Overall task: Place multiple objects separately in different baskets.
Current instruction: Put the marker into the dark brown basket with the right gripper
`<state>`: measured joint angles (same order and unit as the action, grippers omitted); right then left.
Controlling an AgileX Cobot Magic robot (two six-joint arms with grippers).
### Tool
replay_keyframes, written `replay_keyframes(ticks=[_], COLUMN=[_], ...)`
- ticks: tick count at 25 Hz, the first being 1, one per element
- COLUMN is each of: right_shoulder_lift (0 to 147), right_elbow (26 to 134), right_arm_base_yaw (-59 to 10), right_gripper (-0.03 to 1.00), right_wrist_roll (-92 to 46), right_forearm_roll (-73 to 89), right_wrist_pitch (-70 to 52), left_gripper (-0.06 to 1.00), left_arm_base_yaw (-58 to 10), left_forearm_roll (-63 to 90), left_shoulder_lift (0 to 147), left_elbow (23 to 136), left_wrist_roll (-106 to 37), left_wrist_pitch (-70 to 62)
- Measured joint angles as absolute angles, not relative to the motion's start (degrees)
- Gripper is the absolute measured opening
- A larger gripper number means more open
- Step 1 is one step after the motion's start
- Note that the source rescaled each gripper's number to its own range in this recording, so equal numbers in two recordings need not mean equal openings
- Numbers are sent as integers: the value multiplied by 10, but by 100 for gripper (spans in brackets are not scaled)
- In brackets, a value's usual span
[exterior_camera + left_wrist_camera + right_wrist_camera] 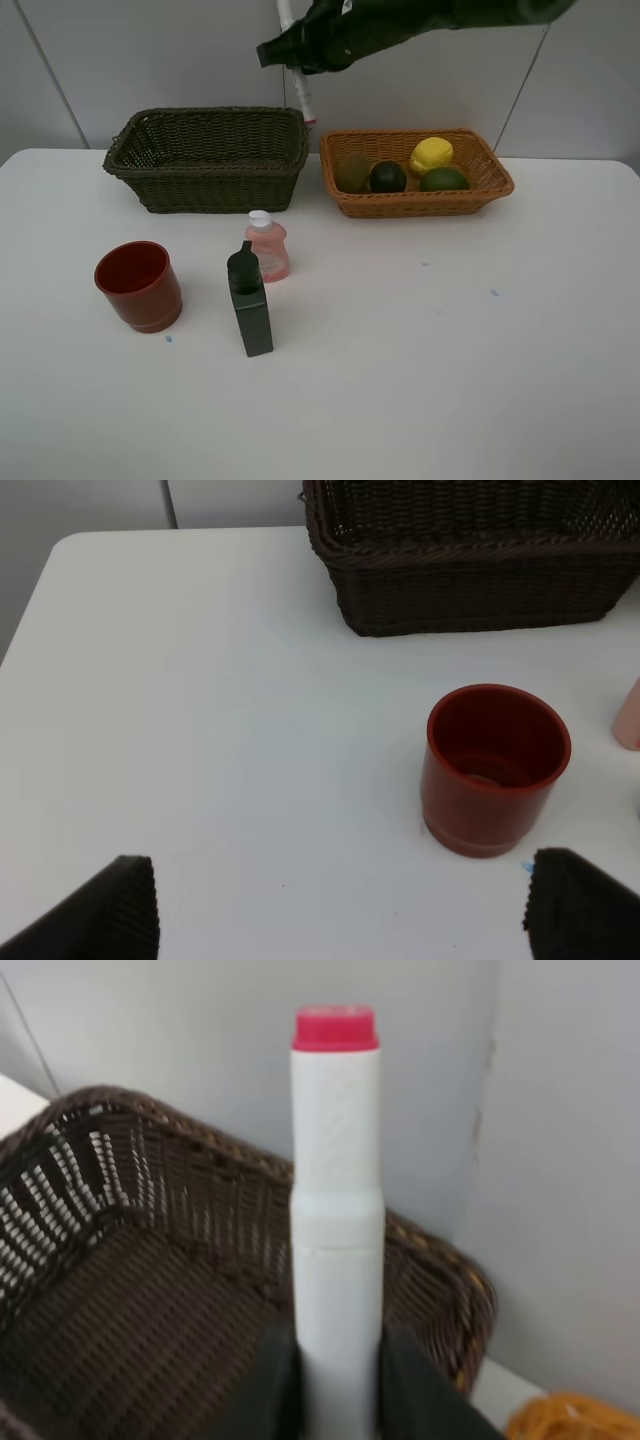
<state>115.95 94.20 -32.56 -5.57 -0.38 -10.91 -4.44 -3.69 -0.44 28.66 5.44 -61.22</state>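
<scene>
My right gripper (295, 55) is shut on the white pink-tipped marker (303, 98), held high above the back right corner of the dark basket (205, 160). In the right wrist view the marker (337, 1210) stands between the fingers (268, 1385), over the dark basket (120, 1290). The orange basket (478, 170) holds a kiwi (352, 172), a blackish fruit (387, 177), a lemon (431, 155) and a lime (444, 180). On the table stand the red cup (139, 285), the pink bottle (267, 247) and the dark green bottle (249, 300). My left gripper (350, 915) is open, high over the table, well back from the red cup (495, 770).
The white table (450, 360) meets a grey wall right behind the baskets. In the left wrist view the dark basket (470, 570) lies beyond the cup, with the pink bottle's edge (630, 715) to one side. A corner of the orange basket (570, 1415) shows in the right wrist view.
</scene>
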Motion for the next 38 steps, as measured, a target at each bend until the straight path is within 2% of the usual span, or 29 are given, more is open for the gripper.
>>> replay_keyframes(ticks=[7,18,38], right_shoulder_lift=[1200,1275,1403], right_elbow=[943,943,1015], right_arm_base_yaw=[-343,-346,-347], right_gripper=[0,0,0], right_wrist_roll=[-59,-59,-61], right_forearm_roll=[0,0,0], right_wrist_pitch=[24,110,102], left_gripper=[95,95,95], left_arm_base_yaw=[-44,-44,-44], left_forearm_roll=[-37,-37,-37], left_shoulder_lift=[-4,-4,-4], left_elbow=[287,287,287], left_wrist_roll=[54,54,54], left_wrist_pitch=[-612,-612,-612])
